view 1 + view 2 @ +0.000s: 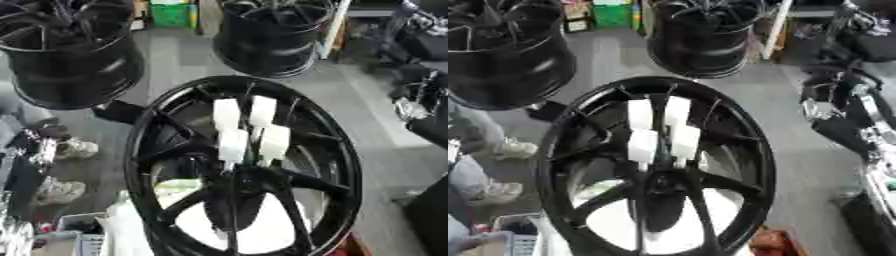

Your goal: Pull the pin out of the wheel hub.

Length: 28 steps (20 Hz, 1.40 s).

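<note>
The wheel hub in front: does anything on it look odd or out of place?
Yes. Four white pins stand in a cluster above the centre of the black wheel hub, sticking out toward the camera. Otherwise the spokes and rim show no visible damage.

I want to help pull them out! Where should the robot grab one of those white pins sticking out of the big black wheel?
Probably by the wide white block at its free end, like the upper right pin. The blocks stand up out of the wheel hub on thin stems, toward the camera. Coming from above and the right looks best, pinching across the block's sides, since the other pins crowd its left. The right hand waits at that side.
</note>
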### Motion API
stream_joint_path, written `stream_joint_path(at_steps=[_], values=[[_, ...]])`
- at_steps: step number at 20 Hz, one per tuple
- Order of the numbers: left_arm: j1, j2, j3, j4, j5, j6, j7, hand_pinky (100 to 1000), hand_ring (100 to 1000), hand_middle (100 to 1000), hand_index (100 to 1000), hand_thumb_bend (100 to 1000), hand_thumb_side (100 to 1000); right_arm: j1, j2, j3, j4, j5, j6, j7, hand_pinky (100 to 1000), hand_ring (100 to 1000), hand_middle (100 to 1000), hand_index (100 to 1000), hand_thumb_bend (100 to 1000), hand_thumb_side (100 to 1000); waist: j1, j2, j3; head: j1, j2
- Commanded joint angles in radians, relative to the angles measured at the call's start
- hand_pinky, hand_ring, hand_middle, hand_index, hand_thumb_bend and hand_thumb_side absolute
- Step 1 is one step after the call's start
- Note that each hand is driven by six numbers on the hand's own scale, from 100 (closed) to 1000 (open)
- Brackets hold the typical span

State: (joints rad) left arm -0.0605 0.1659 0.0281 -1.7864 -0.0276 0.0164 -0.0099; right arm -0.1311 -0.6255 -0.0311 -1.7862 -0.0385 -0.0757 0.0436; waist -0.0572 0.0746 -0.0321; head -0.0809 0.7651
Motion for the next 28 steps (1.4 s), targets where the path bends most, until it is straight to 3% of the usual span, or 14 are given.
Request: stream_joint_path(at_steps=[1,8,15,19,28], values=[[-0.005,0.015,-0.003,-0.015,-0.002,-0.002,-0.005,753,728,671,792,175,591,-0.038,-0.11,0.027,-0.046,0.0,-0.017,0.057,747,664,684,839,117,256,-0.001,-0.01,0.001,0.005,0.005],[-0.004,0.02,-0.005,-0.014,-0.003,-0.002,-0.007,753,728,670,792,175,591,-0.113,-0.221,0.093,-0.106,-0.014,-0.05,0.186,756,678,713,863,134,269,-0.004,-0.013,0.006,0.008,0.005],[-0.003,0.023,-0.009,-0.012,-0.003,-0.002,-0.011,753,728,670,792,175,591,-0.194,-0.295,0.166,-0.168,0.004,-0.085,0.37,768,698,761,902,262,349,-0.007,-0.017,0.008,0.006,0.005],[-0.002,0.024,-0.011,-0.011,-0.004,-0.002,-0.014,753,728,671,792,175,591,-0.243,-0.308,0.195,-0.192,0.042,-0.106,0.466,766,701,770,909,332,337,-0.007,-0.019,0.01,0.006,0.005],[0.0,0.025,-0.012,-0.011,-0.004,-0.002,-0.016,754,727,671,792,175,591,-0.341,-0.301,0.268,-0.197,0.185,-0.167,0.594,758,700,805,928,357,351,-0.008,-0.02,0.013,0.001,0.005]])
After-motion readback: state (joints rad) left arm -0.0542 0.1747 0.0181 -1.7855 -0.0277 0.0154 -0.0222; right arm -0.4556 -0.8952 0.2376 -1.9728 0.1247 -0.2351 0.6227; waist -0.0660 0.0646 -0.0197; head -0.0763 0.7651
